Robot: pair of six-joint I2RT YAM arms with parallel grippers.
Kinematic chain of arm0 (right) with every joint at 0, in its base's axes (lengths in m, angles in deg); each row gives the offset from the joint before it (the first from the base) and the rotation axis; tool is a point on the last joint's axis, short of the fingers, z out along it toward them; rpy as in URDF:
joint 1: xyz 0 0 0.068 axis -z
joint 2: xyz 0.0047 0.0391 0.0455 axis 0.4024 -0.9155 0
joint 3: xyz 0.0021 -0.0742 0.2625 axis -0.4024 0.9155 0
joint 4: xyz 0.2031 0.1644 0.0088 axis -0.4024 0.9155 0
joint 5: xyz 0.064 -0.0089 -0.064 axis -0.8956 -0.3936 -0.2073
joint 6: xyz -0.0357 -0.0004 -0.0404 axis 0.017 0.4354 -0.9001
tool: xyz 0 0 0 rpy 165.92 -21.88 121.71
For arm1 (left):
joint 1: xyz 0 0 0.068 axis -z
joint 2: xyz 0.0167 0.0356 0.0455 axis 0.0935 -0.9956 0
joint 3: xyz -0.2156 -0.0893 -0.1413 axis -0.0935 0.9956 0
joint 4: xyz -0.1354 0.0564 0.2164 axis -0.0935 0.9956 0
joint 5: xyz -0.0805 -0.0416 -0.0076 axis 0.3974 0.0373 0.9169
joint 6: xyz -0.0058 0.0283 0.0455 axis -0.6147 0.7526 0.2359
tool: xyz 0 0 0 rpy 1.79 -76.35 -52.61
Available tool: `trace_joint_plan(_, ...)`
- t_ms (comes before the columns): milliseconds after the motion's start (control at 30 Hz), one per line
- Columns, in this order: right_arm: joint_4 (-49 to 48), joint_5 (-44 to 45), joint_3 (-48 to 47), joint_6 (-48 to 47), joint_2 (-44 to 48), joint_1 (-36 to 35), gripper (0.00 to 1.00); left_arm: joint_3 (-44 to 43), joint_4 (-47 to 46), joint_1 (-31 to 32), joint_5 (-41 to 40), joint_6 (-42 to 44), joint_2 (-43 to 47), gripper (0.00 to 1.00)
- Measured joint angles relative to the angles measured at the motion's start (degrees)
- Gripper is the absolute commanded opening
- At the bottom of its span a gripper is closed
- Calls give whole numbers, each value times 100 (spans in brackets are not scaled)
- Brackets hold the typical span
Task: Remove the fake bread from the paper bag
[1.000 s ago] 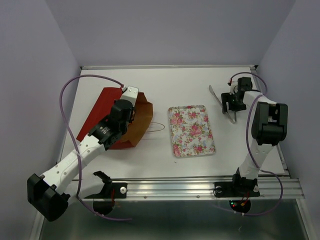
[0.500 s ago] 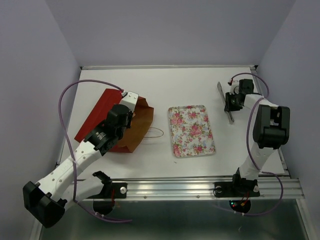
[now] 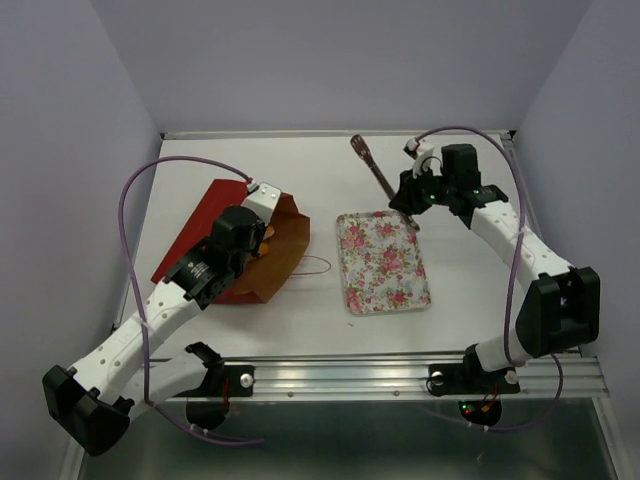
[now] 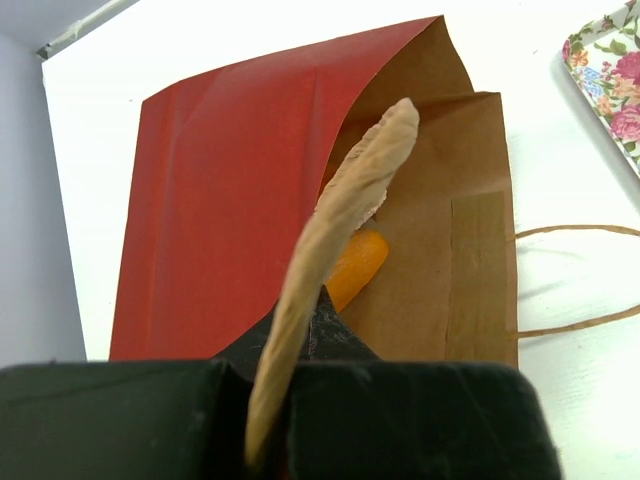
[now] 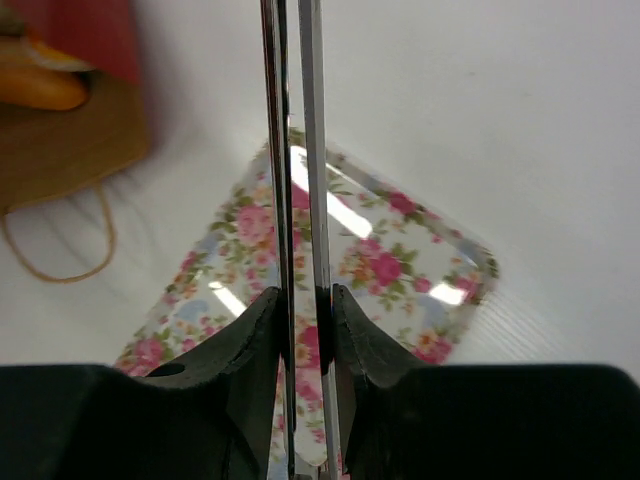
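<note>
The left jaws are pinching shut on the twisted upper handle of the paper bag point(image 4: 230, 200), which is lying flat on the counter point(image 3: 330, 170). An orange piece of fake bread point(image 4: 355, 268) is sitting in the bag's mouth just beyond them. The right jaws are clamping metal tongs point(image 5: 310, 150), hovering over the floral tray point(image 5: 400, 250).

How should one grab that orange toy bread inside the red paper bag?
Pinch the exposed rounded end of the orange toy bread, entering through the open mouth of the red-brown paper bag facing the flowered tray: the bag lies flat, the left pincer holding its upper handle up.
</note>
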Motion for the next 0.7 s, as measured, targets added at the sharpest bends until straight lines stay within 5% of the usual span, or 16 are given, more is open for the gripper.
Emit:
trace_joint_plan(133,205,-39,0,264,118,-706,31,-105,87,-2,20,46,-46,0)
trace_joint_plan(433,894,-13,114,944,608,-750,48,-118,157,4,116,68,402,0)
trace_joint_plan(700,1751,-35,46,953,848,-1298,41,-229,166,44,190,31,221,0)
